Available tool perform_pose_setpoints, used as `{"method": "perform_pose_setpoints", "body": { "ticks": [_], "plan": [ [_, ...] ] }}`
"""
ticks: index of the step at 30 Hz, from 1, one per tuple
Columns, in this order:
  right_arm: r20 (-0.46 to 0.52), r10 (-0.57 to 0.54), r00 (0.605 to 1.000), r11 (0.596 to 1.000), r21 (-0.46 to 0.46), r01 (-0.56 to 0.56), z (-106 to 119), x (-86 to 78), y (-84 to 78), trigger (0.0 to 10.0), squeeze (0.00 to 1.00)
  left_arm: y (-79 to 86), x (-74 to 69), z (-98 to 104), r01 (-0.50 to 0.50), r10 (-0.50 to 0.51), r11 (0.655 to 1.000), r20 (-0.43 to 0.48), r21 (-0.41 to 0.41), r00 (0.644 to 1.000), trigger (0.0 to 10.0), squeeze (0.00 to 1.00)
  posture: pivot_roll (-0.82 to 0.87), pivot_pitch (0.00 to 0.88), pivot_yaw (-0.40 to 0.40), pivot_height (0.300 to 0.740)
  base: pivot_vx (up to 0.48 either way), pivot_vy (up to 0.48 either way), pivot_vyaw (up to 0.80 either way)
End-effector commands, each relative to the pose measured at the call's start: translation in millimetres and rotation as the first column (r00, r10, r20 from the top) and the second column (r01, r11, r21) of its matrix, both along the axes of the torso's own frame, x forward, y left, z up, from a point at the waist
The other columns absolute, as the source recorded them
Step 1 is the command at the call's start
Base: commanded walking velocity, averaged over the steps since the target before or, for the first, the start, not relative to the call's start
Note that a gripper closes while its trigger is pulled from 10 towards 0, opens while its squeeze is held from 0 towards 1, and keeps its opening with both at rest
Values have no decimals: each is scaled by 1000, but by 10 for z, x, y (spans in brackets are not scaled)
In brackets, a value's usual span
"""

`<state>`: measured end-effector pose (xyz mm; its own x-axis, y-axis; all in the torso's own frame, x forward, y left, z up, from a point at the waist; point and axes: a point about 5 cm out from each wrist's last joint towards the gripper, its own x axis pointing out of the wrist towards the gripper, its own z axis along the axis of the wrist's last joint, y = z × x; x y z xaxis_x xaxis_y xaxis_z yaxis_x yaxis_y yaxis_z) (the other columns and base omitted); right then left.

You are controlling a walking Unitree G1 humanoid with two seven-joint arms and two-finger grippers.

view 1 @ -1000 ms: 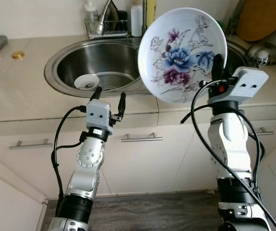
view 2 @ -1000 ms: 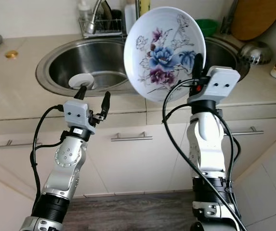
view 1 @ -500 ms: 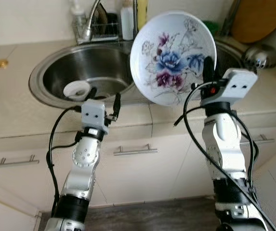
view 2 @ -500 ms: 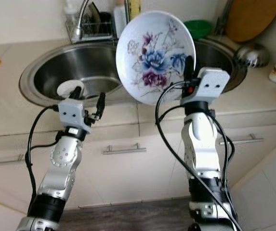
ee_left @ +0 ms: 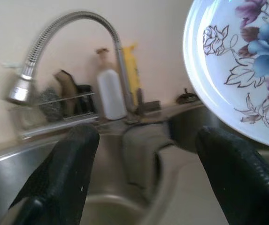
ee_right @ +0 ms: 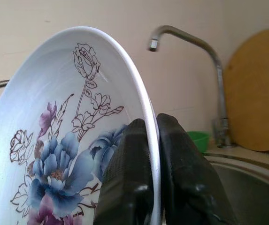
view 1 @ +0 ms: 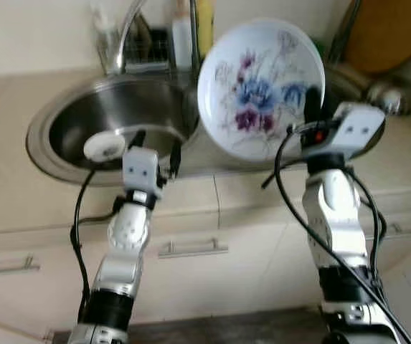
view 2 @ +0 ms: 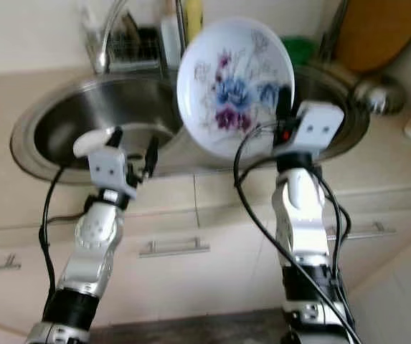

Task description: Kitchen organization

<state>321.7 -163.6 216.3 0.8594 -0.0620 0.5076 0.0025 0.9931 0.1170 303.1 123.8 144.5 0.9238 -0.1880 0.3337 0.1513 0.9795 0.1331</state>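
Observation:
A white plate (view 1: 261,87) painted with blue and purple flowers stands on edge in the air, facing me, above the counter between the two sink bowls. My right gripper (view 1: 310,107) is shut on its right rim; in the right wrist view both black fingers (ee_right: 139,178) pinch the plate (ee_right: 64,154). Over the front edge of the left sink bowl (view 1: 83,125), my left gripper (view 1: 156,147) is open and holds nothing. Its fingers (ee_left: 68,164) stand wide apart in the left wrist view, with the plate's edge (ee_left: 228,65) close beside one of them.
A small white dish (view 1: 105,147) lies in the left bowl. Behind the sink are a curved tap (ee_left: 64,33), a wire rack (ee_left: 54,117), a white bottle (ee_left: 111,91) and a yellow bottle. A wooden board (view 1: 391,36) and an upturned metal bowl (view 1: 384,97) sit at the back right. Drawers with handles (view 1: 191,247) run below.
The camera has shifted and tilted, so the sink sits further left and the picture is blurred. Both arms have moved a little; the plate stays gripped.

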Motion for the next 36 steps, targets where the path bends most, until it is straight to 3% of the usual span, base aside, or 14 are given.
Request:
{"method": "perform_pose_setpoints", "body": {
  "ticks": [1, 7, 14, 18, 20, 26, 28, 29, 33, 36],
  "plan": [
    [45, -21, 999, 1000, 8, 21, 94, -13, -38, 0, 0, -35, 8, 24, 12, -12, 1000, 8, 16, 1000, 10000, 0, -82, 0, 21, 740, 0, 0, 0],
    [31, -25, 999, 1000, 5, 25, 74, -1, -40, 0, 0, -35, 8, 21, 12, -12, 1000, 6, 19, 1000, 10000, 0, -81, 0, 21, 740, 0, 0, 0],
    [-32, -45, 998, 997, -60, 43, 47, 126, -118, 0, 0, -35, 12, 21, 10, -10, 1000, 6, 22, 1000, 10000, 0, -77, 0, 23, 740, 0, 0, 0],
    [-148, -122, 981, 980, -172, 96, 8, 387, -236, 0, 0, -44, 18, 29, 13, -13, 1000, 8, 24, 1000, 10000, 0, -68, 0, 20, 740, 0, 0, 0],
    [-161, -136, 978, 981, -158, 111, 14, 431, -279, 0, 0, -44, 18, 31, 12, -13, 1000, 9, 24, 1000, 10000, 0, -68, 0, 20, 740, 0, 0, 0],
    [-259, -242, 935, 953, -243, 179, 38, 615, -440, 0, 0, -28, 17, 38, 3, -4, 1000, 13, 24, 1000, 10000, 0, -58, 0, 12, 740, 0, 0, 0],
    [-357, -240, 903, 937, -328, 119, -50, 701, -424, 8784, 0, -34, 16, 34, 3, -4, 1000, 12, 24, 1000, 10000, 0, -61, 0, 12, 740, 0, 0, 0],
    [-384, -233, 894, 934, -344, 95, -83, 723, -409, 10000, 0, -36, 15, 33, 4, -4, 1000, 11, 24, 1000, 10000, 0, -61, 0, 12, 740, 0, 0, 0],
    [-441, -208, 873, 914, -406, 12, -178, 756, -350, 10000, 0, -47, 13, 33, 6, -7, 1000, 11, 24, 1000, 10000, 0, -60, 0, 12, 740, 0, 0, 0],
    [-516, -224, 827, 857, -508, -84, -324, 777, -326, 10000, 0, -57, 11, 30, 7, -7, 1000, 9, 23, 1000, 10000, 0, -56, 0, 8, 740, 0, 0, 0]
  ]
}}
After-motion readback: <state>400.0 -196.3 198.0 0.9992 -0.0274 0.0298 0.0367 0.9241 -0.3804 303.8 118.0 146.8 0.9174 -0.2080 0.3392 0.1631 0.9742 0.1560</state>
